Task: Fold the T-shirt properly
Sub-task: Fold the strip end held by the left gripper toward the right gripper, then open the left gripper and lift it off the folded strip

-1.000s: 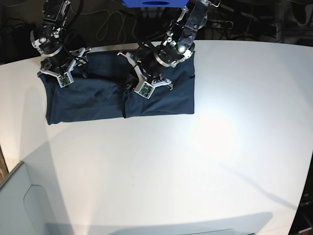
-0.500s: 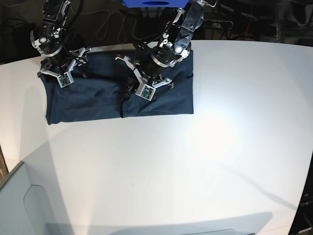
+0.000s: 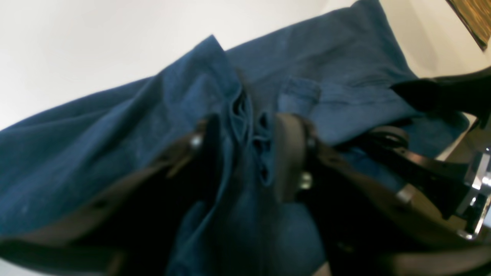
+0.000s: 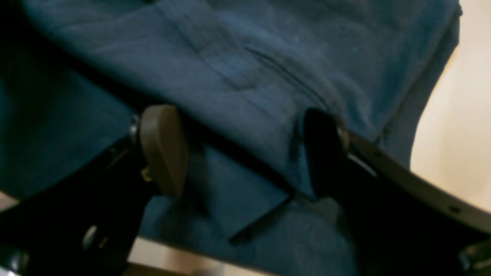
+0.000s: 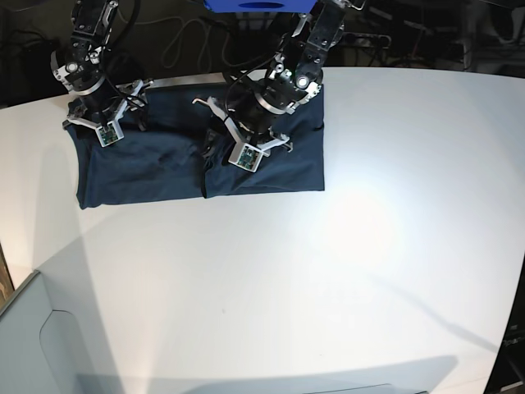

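Nearest the base camera, only bare white table [image 5: 344, 279]. Farther back, toward the far left edge, the T-shirt [image 5: 279, 176], spread flat as a wide dark blue band with a fold edge running down its middle.

Over the band's right half, the left gripper [image 3: 245, 153], held well above the table near that middle edge. Jaws parted, with a rumpled ridge of fabric standing between the pads [image 3: 288, 153], not visibly squeezed. Judged as letting go, not carrying.

Farther left and back, the right gripper [image 4: 241, 153], above the band's far left corner. Jaws spread wide over a layered hem, gripping nothing.

Step in hand, by the look of it: setting down a fold across the shirt. Sleeves and sides seemed already tucked in.

Next move likely called for lifting clear without dragging the ridge along, flattening that bunch, then taking one end by both corners for the last fold.
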Tool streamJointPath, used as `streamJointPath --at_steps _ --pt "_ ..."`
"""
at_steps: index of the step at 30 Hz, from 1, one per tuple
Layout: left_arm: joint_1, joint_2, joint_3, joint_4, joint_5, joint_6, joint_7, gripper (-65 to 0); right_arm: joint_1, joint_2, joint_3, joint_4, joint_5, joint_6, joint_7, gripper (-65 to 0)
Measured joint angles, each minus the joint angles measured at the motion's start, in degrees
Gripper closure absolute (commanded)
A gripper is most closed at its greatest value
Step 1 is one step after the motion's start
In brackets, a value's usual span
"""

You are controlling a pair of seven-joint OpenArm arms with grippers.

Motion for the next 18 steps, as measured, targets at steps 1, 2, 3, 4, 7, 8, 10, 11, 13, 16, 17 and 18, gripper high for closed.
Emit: streamJointPath --at_steps 1,2,3,4,7,8,10,11,13,16,17,18 --pt "0.0 0.0 0.0 0.04 -0.17 0.0 0.0 -29.5 0.0 0.0 0.0 0.0 0.0 0.0 -0.02 -44.6" --pt "0.24 -0.11 0.0 0.37 -0.13 0.0 0.04 -29.6 0.0 0.0 0.0 0.02 0.0 0.0 -0.02 -44.6" --pt "0.94 -0.28 0.0 1.33 -0.13 0.02 -0.24 -29.6 0.0 0.0 0.0 0.07 0.0 0.0 -0.02 -44.6" --pt "1.75 -0.63 -0.09 2.82 -0.09 0.13 -0.52 -29.6 0.0 0.0 0.0 0.09 0.0 0.0 -0.04 -44.6" --pt "3.63 -2.84 -0.26 8.11 -0.42 0.04 -0.66 -29.6 0.0 0.02 -0.04 0.11 0.0 0.0 -0.04 -44.6" --pt "4.04 -3.65 -0.39 9.38 -0.35 0.02 -0.61 -29.6 0.0 0.02 -0.04 0.11 -0.02 0.0 -0.04 -44.6" --pt "4.15 -5.77 -0.72 10.4 -0.37 0.11 -0.92 -29.6 0.0 0.02 -0.04 0.11 0.0 0.0 -0.04 -44.6" --pt "4.17 -6.71 -0.92 10.34 -0.37 0.09 -0.79 -29.6 0.02 0.02 -0.04 0.11 0.0 0.0 -0.04 -44.6" --pt "4.66 -7.04 -1.97 9.33 -0.17 0.2 -0.87 -29.6 0.42 -0.02 -0.04 0.11 -0.04 0.0 -0.46 -44.6" --pt "4.68 -7.02 -2.12 6.62 -0.17 0.11 -0.7 -29.6 0.96 -0.02 -0.04 0.11 -0.02 -0.02 -0.24 -44.6" --pt "4.66 -6.86 -2.05 5.84 -0.2 -0.02 -0.55 -29.6 1.01 -0.02 -0.04 0.11 -0.02 0.0 -0.22 -44.7" --pt "4.59 -6.73 -1.84 5.29 -0.17 -0.02 -0.61 -29.6 0.98 -0.02 -0.02 0.11 -0.02 -0.02 -0.22 -44.7"
